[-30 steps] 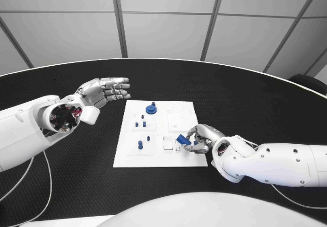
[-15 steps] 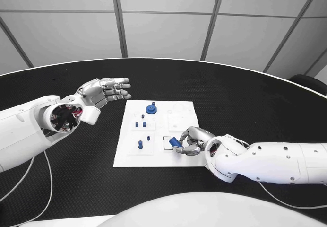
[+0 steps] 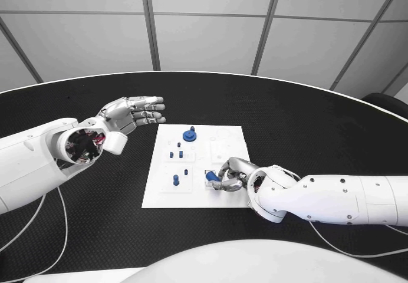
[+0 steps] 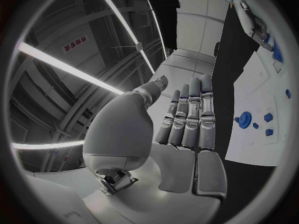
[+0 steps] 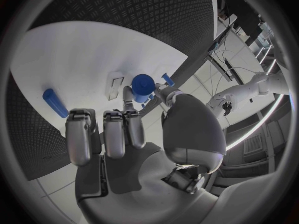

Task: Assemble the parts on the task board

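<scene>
On black table, right hand (image 3: 234,175) pinches blue part (image 3: 211,176) over task board (image 3: 161,188).

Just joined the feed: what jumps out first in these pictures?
The white task board sits mid-table, dotted with small blue parts. The right hand is down at its near right area, pinching a blue part. The left hand hangs open above the table beyond the board's far left corner.

The surface (image 3: 323,118) is black, matt and finely ribbed, the task board (image 3: 161,188) smooth white, probably plastic, and each robot hand (image 3: 132,115) shiny metal.
</scene>
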`<act>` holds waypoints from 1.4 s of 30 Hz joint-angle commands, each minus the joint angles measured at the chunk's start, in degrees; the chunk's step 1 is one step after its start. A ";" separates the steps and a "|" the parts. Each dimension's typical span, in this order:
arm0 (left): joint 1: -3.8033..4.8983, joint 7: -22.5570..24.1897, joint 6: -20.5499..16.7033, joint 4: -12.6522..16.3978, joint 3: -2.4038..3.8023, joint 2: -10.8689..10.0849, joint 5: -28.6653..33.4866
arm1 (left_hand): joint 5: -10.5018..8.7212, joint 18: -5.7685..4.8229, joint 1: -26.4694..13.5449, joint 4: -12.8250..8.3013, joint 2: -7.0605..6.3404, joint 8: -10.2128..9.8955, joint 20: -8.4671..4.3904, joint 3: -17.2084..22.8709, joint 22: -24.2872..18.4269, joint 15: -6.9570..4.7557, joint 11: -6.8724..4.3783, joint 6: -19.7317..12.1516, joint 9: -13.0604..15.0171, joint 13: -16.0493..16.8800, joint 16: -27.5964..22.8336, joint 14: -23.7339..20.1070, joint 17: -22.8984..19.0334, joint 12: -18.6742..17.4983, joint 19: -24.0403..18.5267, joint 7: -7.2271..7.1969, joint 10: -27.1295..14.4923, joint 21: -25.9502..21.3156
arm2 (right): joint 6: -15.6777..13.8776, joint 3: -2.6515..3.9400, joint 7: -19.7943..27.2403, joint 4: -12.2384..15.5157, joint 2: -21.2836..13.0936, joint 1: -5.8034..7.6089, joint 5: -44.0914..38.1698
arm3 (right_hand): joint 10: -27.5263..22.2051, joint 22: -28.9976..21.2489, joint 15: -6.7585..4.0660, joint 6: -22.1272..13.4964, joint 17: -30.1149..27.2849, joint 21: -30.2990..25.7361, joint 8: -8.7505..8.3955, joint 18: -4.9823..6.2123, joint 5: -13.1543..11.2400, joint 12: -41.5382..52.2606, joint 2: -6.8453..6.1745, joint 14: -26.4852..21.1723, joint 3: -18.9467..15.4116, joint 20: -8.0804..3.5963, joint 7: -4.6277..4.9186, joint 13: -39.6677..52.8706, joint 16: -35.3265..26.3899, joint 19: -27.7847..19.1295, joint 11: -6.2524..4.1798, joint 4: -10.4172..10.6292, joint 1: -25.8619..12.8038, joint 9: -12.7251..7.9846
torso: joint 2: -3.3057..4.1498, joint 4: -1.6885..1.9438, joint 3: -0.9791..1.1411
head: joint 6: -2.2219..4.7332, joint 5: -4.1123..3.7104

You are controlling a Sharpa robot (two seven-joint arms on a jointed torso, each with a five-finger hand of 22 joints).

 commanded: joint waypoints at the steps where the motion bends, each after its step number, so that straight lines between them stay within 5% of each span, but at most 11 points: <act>1: 0.00 -0.02 0.00 -0.07 0.00 0.07 0.00 | -0.23 0.64 -0.38 0.27 0.03 -0.24 0.12 -0.01 -0.05 0.32 -0.02 -0.41 -0.05 -0.07 -0.19 -0.13 0.09 0.19 0.48 0.12 -0.35 -0.30 | 0.01 0.12 0.01 -0.26 0.26 0.01 0.06 | 3.81 15.09 -0.42 3.18 15.08 0.21 0.40 -0.85 -0.44 -0.17 0.01 6.15 0.01 -0.43 -2.93 12.32 0.05 5.86 -0.37 0.42 -0.95 0.11 | 0.01 0.04 0.03 | 0.00 0.13; 9: 0.00 -0.08 0.06 -0.16 0.00 0.25 0.00 | -0.23 0.64 -0.38 0.27 0.03 -0.24 0.12 -0.01 -0.05 0.32 -0.02 -0.41 -0.05 -0.07 -0.19 -0.13 0.09 0.19 0.48 0.12 -0.35 -0.30 | 0.09 0.25 -0.13 -0.63 0.67 0.05 0.11 | 3.79 15.09 -0.50 2.94 15.08 0.21 1.02 -0.85 -0.14 -0.34 -1.43 6.15 -2.13 -0.58 -3.02 12.28 0.05 5.86 -0.44 1.72 -4.50 0.97 | -0.07 0.03 0.05 | 0.00 0.32; 22: 0.00 -0.19 0.01 -0.33 -0.01 0.23 0.00 | -0.24 0.65 -0.40 0.36 0.03 -0.24 0.15 -0.07 -0.14 0.33 -0.01 -0.43 -0.06 -0.08 -0.21 -0.18 0.13 0.25 0.51 0.11 -0.42 -0.45 | 1.79 0.30 -2.08 -1.11 0.50 0.10 -0.64 | 2.83 15.09 -0.66 2.36 15.08 0.21 1.50 -0.85 -0.16 -2.26 -1.87 6.15 -6.28 -0.75 -3.19 11.09 0.05 5.86 -0.60 4.01 -7.06 1.87 | -0.07 -0.13 0.07 | 0.00 0.58; 30: 0.01 -0.24 0.03 -0.43 -0.01 0.26 -0.01 | -0.24 0.65 -0.40 0.36 0.03 -0.24 0.15 -0.07 -0.14 0.33 -0.01 -0.43 -0.06 -0.08 -0.21 -0.18 0.13 0.25 0.51 0.11 -0.42 -0.45 | 1.90 0.31 -2.99 -1.34 0.56 0.11 -2.50 | 2.89 15.09 -0.70 2.18 15.08 0.21 1.76 -0.85 2.05 -2.27 -0.52 6.15 -6.49 -0.80 -3.24 11.14 0.05 5.86 -0.65 3.42 -5.06 2.29 | -0.07 -0.11 0.08 | 0.00 0.26; 42: 0.01 -0.45 0.13 -0.45 -0.01 0.32 -0.01 | -0.23 0.66 -0.34 0.39 0.03 -0.24 0.16 -0.08 -0.21 0.34 -0.01 -0.45 -0.07 -0.08 -0.22 -0.21 0.16 0.29 0.55 0.10 -0.47 -0.55 | 0.62 0.32 -1.75 -1.01 1.04 0.11 -2.81 | 2.97 15.09 -0.77 2.39 15.08 0.21 2.04 -0.85 1.87 -2.25 0.35 6.15 -6.52 -0.85 -3.34 11.18 0.05 5.86 -0.73 3.09 -4.02 2.56 | -0.03 -0.09 0.06 | 0.00 0.31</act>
